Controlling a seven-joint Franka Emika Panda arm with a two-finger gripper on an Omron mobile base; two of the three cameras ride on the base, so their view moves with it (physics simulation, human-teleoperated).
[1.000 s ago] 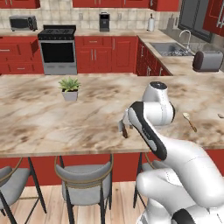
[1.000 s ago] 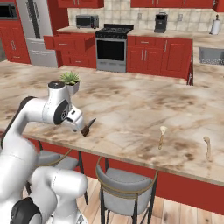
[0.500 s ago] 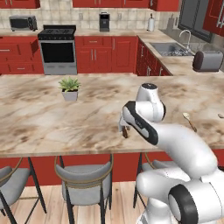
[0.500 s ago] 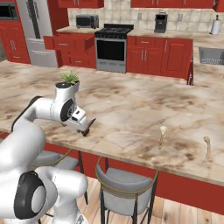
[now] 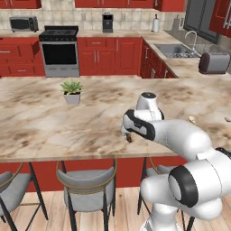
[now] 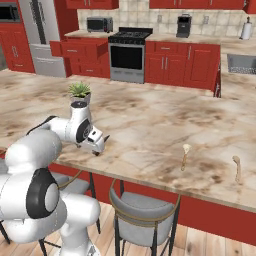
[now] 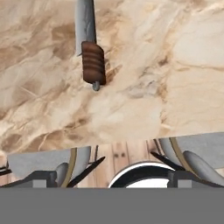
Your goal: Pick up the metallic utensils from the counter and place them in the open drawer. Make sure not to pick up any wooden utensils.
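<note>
The short grey-bladed knife with ribbed brown handle (image 7: 90,48) lies on the marbled beige counter (image 7: 175,65) in the hand view's upper left — long axis running up-frame, handle nearest the tool (image 7: 111,177), whose jaws stand spread, holding nothing.

Marbled counter (image 6: 150,120) with knife (image 7: 89,41), potted plant (image 6: 79,92), two wooden utensils (image 6: 185,155).

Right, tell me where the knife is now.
The knife lies flat on the marbled counter near its front edge, directly below the open gripper; in the hand view its ribbed brown handle points toward the stools.
</note>
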